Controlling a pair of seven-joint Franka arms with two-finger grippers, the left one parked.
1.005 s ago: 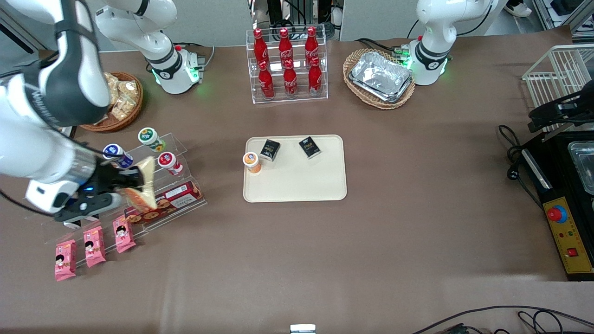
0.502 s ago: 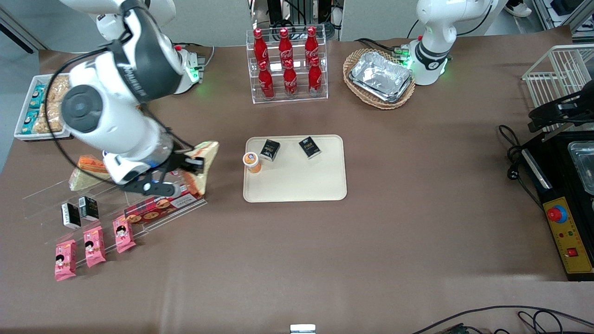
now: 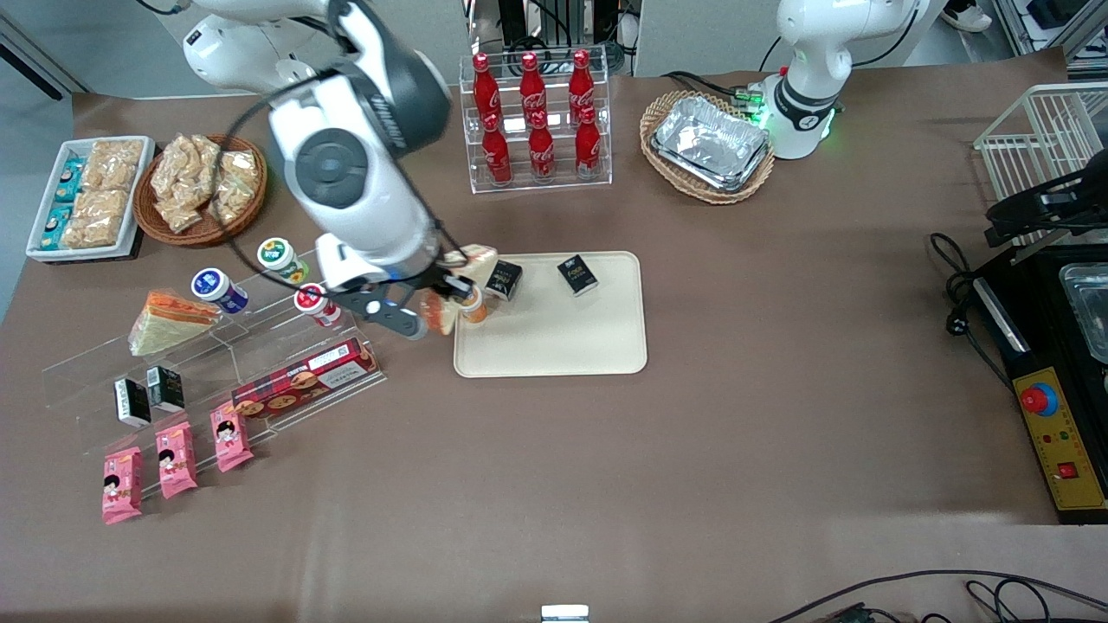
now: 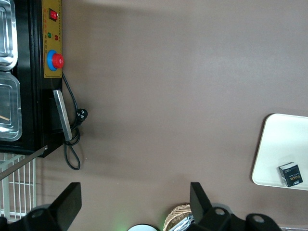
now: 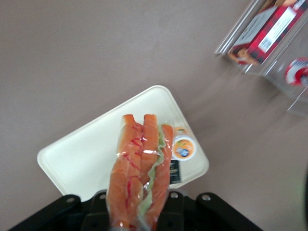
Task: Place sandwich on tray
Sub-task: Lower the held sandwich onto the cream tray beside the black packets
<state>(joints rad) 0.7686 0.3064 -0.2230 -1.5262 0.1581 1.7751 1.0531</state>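
**Clerk:** Item one, the gripper?

**Operator:** I logged the gripper [image 3: 437, 298] above the tray's edge toward the working arm's end of the table. Its fingers were pinched on the sandwich [image 3: 450, 294]. From the wrist camera the sandwich [image 5: 140, 168] stood clamped at its lower end, wrapped in clear film, with orange-red layers and a green strip along its side.

**Clerk:** Item two, the tray?

**Operator:** One cream tray [image 3: 554, 337], flat on the brown table [image 3: 692, 450], mid-table. The sandwich hung in the air over its rim, not resting on it.

**Clerk:** Contents of the tray?

**Operator:** I counted one small orange-lidded cup [image 3: 470, 303] at the edge nearest the gripper, just beside the sandwich, and two small black cartons [image 3: 504, 279] [image 3: 578, 274] along the edge farther from the front camera. The rest of the tray surface was bare.

**Clerk:** Other stock?

**Operator:** Toward the working arm's end I noted a clear stepped rack [image 3: 216, 346] carrying a red biscuit box [image 3: 303, 381], three capped cups and a bigger wedge sandwich [image 3: 169, 320], with pink snack packs [image 3: 173, 450] nearer the camera. Farther from the camera than the tray stood a clear stand of red cola bottles [image 3: 537, 121], and beside it a wicker basket of foil trays [image 3: 710, 143].
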